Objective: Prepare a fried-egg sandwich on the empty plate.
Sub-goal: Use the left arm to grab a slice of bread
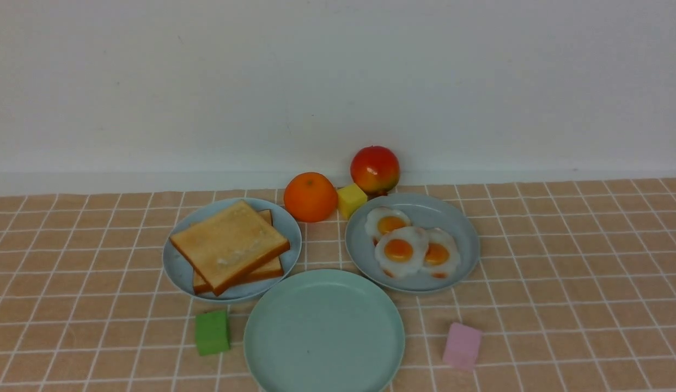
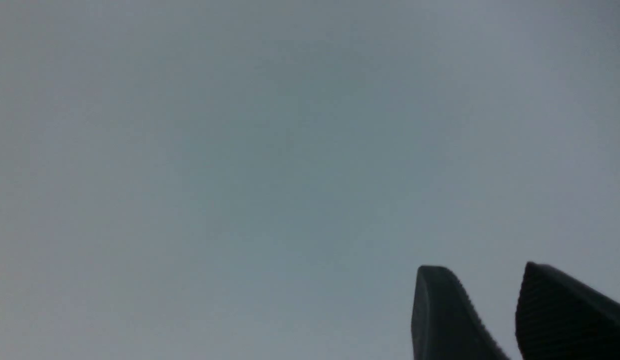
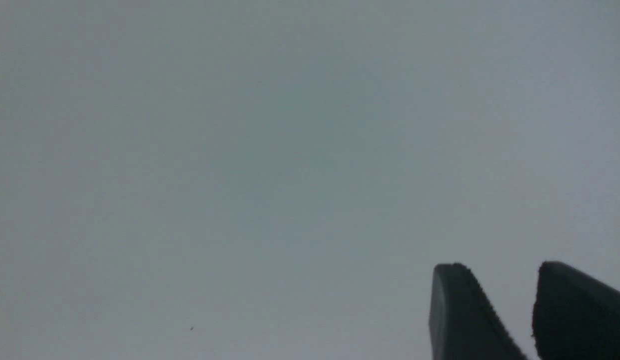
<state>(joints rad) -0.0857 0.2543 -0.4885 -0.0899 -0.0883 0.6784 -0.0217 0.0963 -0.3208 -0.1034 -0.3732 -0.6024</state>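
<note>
Two square golden toast slices [image 1: 229,242] lay stacked askew on a round sky-blue plate [image 1: 177,267]; three flat glossy white toy eggs overlapped on a duller grey-blue plate [image 1: 452,223], the front fried egg [image 1: 400,251] uppermost; the round pale mint-green plate [image 1: 324,332] stood bare between them, nearest the robot; the toast looked light and fairly stiff, best pinched at a crust edge; the egg looked thin and slippery, best taken at its wavy rim; left gripper [image 2: 484,267] and right gripper [image 3: 503,265] stood parted and empty, facing blank wall, well apart from every task thing
</note>
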